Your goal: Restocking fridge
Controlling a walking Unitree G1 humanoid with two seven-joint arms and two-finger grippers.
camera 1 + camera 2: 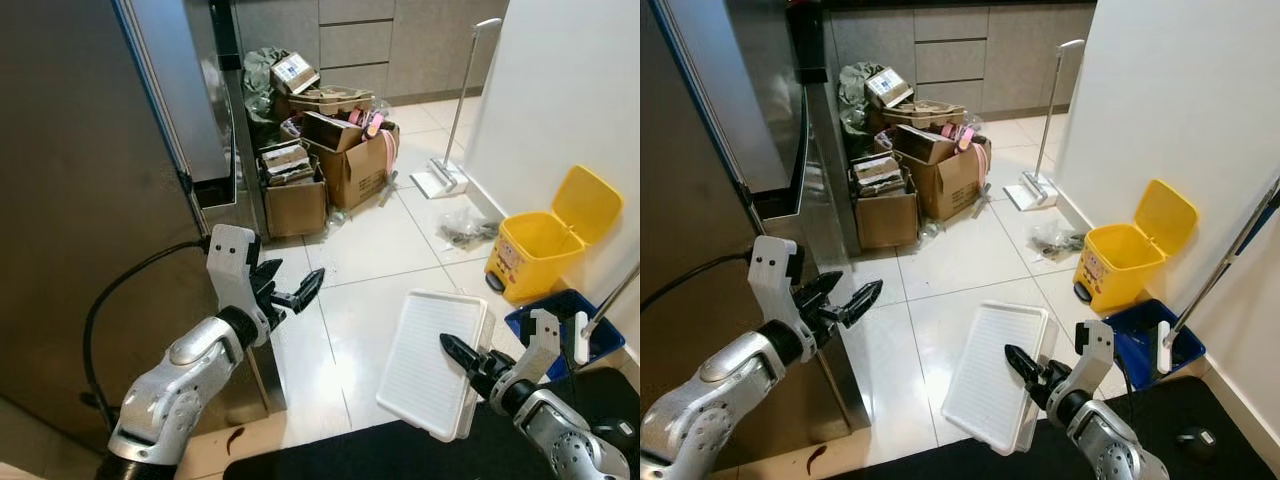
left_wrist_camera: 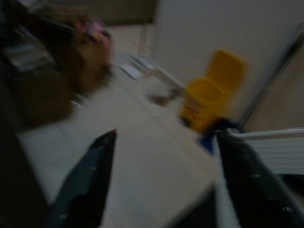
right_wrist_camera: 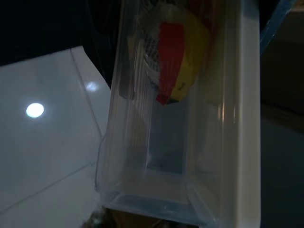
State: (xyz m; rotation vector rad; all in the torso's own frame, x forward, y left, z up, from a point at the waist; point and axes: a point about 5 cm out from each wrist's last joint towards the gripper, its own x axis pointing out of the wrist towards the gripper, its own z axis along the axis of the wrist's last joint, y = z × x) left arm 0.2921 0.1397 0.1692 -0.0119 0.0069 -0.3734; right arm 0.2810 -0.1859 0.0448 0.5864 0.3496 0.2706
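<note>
Nearby, left fingers (image 1: 300,290) spread by fridge (image 1: 80,200); right fingers (image 1: 462,357) seemingly pinch container (image 1: 432,362).

Motion blur smears the left wrist view, reducing the yellow bin (image 2: 209,95) and cardboard boxes (image 2: 57,61) to soft shapes; the fridge (image 1: 80,200) is cut off at the frame's edge; inside the clear container (image 3: 180,118), a red-and-yellow packet (image 3: 175,61) defies identification.

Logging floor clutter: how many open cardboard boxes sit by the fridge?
2 clearly: a small one against the fridge, and a larger one just right of it. More packaging is piled behind, possibly hiding others.
</note>
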